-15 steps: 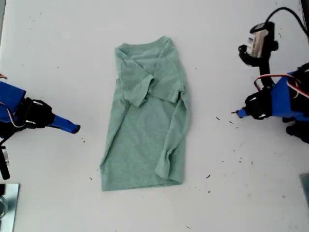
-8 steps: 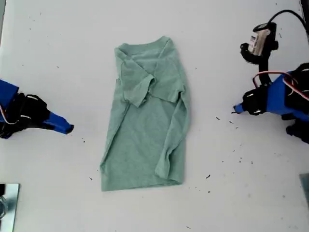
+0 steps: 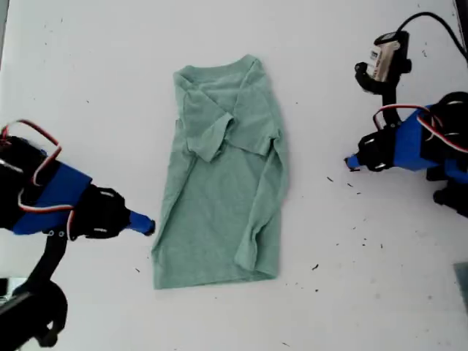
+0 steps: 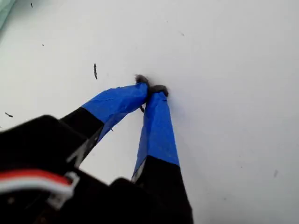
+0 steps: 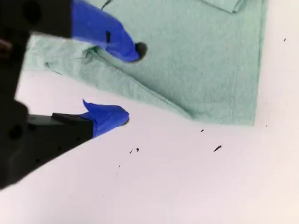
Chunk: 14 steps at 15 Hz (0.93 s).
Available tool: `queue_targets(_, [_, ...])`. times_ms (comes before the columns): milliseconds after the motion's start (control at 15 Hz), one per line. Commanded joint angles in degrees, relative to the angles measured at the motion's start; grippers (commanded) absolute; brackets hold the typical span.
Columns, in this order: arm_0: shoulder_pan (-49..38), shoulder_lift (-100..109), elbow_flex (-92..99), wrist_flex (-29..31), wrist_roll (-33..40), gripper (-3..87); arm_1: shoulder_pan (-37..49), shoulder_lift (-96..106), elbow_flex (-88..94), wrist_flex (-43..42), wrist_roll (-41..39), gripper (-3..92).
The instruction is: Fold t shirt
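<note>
The t shirt (image 3: pixel 219 197) lies flat in the middle of the exterior view, pale mint green, both sleeves folded inward, collar at the far end. My second gripper (image 3: pixel 148 226) sits at the shirt's edge on the exterior view's left. It is open (image 5: pixel 130 83), one fingertip (image 5: pixel 133 50) over the t shirt (image 5: pixel 205 60) and the other over bare table, holding nothing. My first gripper (image 3: pixel 352 162) is on the exterior view's right, well apart from the cloth. Its blue fingers are shut (image 4: pixel 150 88) on nothing, tips touching the table. A sliver of the t shirt (image 4: pixel 3 10) shows there.
The white table (image 3: pixel 88 73) carries small dark specks (image 3: pixel 316 268) near the shirt's lower hem and toward the exterior view's right. A wrist camera and cable (image 3: pixel 384 58) stand above the first arm.
The second arm has swung in from the exterior view's left edge, reaching the shirt's side. The first gripper has crept slightly toward the shirt. The shirt has not moved.
</note>
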Motion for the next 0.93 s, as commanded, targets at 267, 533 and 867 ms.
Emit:
queue_targets(267, [-0.26, -8.00, 4.92, -10.90, 3.87, 24.7, 0.79, -0.97, 0.62, -1.76, -0.62, 2.3])
queue_targets(533, [1.85, -19.95, 13.45, -27.16, 3.25, 21.7, 0.44, -0.88, 0.70, -1.76, -0.44, 2.3])
queue_targets(867, [0.79, -6.24, 13.54, -16.35, -1.05, -0.3, 0.44, -0.53, 1.05, -1.76, -0.18, 2.3])
